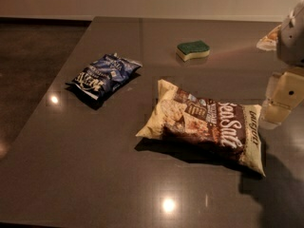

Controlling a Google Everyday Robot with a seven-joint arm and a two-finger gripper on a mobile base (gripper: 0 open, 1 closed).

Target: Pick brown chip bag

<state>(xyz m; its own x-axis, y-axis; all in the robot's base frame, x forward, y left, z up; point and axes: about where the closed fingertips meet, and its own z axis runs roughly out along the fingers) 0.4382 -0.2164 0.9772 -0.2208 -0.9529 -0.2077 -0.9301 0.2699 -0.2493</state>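
The brown chip bag [209, 123] lies flat on the dark table [85, 165], right of centre. It is dark brown with pale cream ends and white "Sea Salt" script, and is the biggest item. My gripper [283, 99] is a cream-coloured piece at the right edge of the camera view. It hangs just right of the bag's right end, well above the table and apart from the bag. It holds nothing that I can see.
A smaller blue chip bag [104, 75] lies at the left. A green and yellow sponge [193, 50] sits at the back. A pale object [267, 38] is partly hidden behind my arm at the far right. The table's left edge drops to dark floor.
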